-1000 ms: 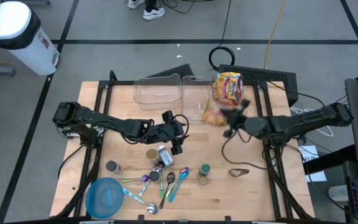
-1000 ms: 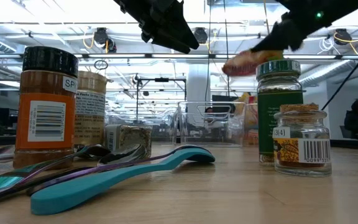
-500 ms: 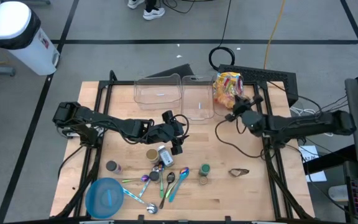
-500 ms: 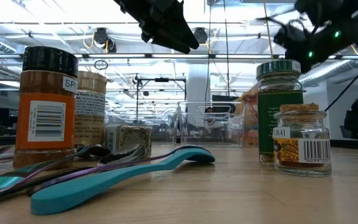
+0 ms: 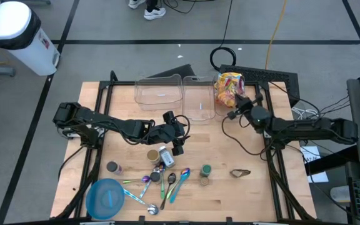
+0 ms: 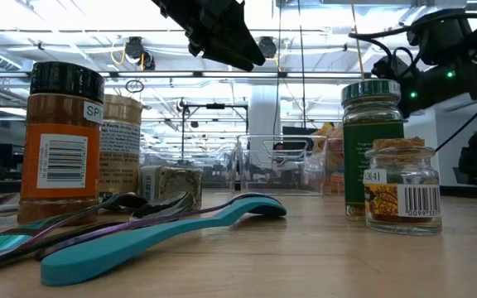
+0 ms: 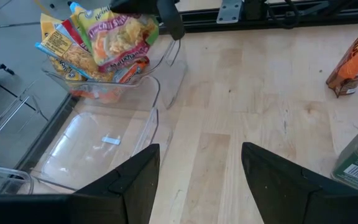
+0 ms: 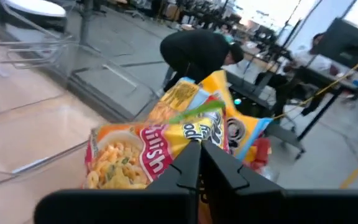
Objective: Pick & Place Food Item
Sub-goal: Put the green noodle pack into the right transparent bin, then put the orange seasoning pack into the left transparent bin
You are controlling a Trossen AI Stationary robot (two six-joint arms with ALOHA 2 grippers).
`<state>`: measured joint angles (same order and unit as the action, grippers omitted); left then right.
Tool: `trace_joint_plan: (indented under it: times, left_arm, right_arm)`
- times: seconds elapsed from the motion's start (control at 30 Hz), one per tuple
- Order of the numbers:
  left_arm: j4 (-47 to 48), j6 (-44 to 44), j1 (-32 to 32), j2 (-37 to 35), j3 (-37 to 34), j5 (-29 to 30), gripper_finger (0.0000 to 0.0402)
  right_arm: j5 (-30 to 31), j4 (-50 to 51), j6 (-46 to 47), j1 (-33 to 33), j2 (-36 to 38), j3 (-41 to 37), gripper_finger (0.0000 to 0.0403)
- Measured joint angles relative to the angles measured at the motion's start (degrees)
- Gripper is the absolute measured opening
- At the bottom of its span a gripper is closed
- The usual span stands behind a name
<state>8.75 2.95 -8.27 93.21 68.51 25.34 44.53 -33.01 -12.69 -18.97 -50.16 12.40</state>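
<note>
Several bright food packets [image 5: 229,87] lie piled in a clear bin at the table's far right; they also show in the right wrist view [image 8: 148,155] and the left wrist view [image 7: 98,43]. My right gripper [image 5: 234,110] [image 8: 199,149] is shut, its tips still pinching the orange pasta packet on the pile. My left gripper [image 5: 179,139] [image 7: 201,180] is open and empty, held above mid-table near the spice jars. Two empty clear bins [image 5: 167,94] stand to the left of the packets.
Spice jars [image 5: 166,155] [image 5: 205,172] [image 6: 63,141] [image 6: 373,149], several spoons [image 5: 167,182] and a blue bowl [image 5: 105,197] crowd the near middle and left. A small dark object [image 5: 240,172] lies near right. Bare wood lies between the grippers [image 5: 211,140].
My right gripper has carried an orange packet from mid-table toward the far edge, to the pile in the bin. The packet now lies with the pile. The gripper is still at the pile.
</note>
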Motion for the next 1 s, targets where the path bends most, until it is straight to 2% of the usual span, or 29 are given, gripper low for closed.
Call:
trace_joint_plan:
  times: [0.17, 0.37, 0.5, 0.7, 0.87, 1.0]
  left_arm:
    - [0.0, 0.2, 0.0, 0.0, 0.0, 0.0, 0.0234]
    - [0.0, 0.2, 0.0, 0.0, 0.0, 0.0, 0.0234]
    - [0.0, 0.2, 0.0, 0.0, 0.0, 0.0, 0.0234]
    - [0.0, 0.3, 0.0, 0.0, 0.0, 0.0, 0.0235]
    - [0.0, 0.3, 0.0, 0.0, 0.0, -0.2, 0.0234]
    - [-0.3, -0.8, 0.0, 0.0, 0.0, -2.8, 0.0235]
  right_arm:
    - [-4.2, 1.8, 0.2, -0.6, -1.8, 0.0, 0.0074]
    - [-4.2, 2.8, 3.2, -0.6, -3.6, 1.2, 0.0167]
    - [-6.3, 10.0, 6.5, -0.6, -3.9, 5.0, 0.0207]
    - [-15.6, 21.8, 14.8, -0.6, -3.9, 11.6, 0.0221]
    - [-22.9, 26.9, 16.9, -0.2, -3.7, 14.9, 0.0214]
    - [-29.0, 29.7, 18.1, 0.8, -2.0, 15.8, 0.021]
